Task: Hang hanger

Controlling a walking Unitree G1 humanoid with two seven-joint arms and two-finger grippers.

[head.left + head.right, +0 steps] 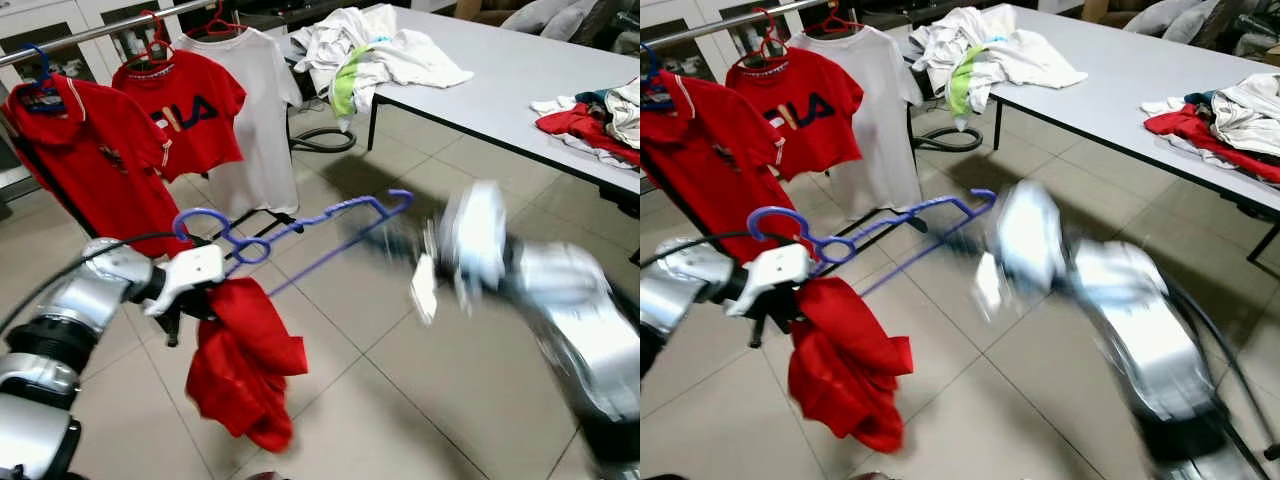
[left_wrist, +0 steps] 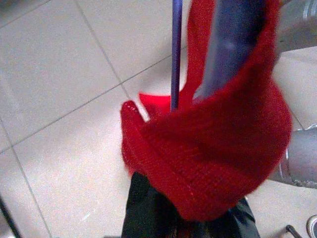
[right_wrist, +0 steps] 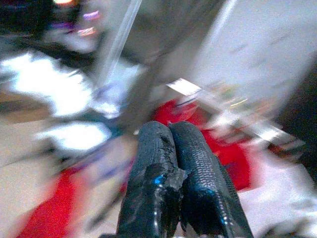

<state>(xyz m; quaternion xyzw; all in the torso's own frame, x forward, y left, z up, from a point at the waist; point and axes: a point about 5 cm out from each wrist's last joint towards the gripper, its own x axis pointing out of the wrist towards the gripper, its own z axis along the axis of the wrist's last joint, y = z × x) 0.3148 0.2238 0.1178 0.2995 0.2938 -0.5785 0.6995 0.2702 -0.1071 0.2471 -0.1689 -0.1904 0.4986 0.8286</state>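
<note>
The left hand (image 1: 185, 300) is clamped on the red garment (image 1: 243, 368) and blue hanger (image 1: 300, 228), whose long axis runs rightward from the hook, below and right of the clothes rail (image 1: 90, 35). The blurred right hand (image 3: 173, 168), fingers together, sits by the hanger's far end.

Left silver arm bent in from the lower left, wrist white-cased, its left gripper (image 1: 195, 305) of two black fingers clamped on a bunched red knitted garment (image 1: 245, 370) and holding it off the floor. Right silver arm reaches forward from the lower right, heavily motion-blurred; its right gripper (image 3: 171, 144) shows both black textured fingers (image 3: 198, 178) pressed together side by side with nothing between them.
</note>
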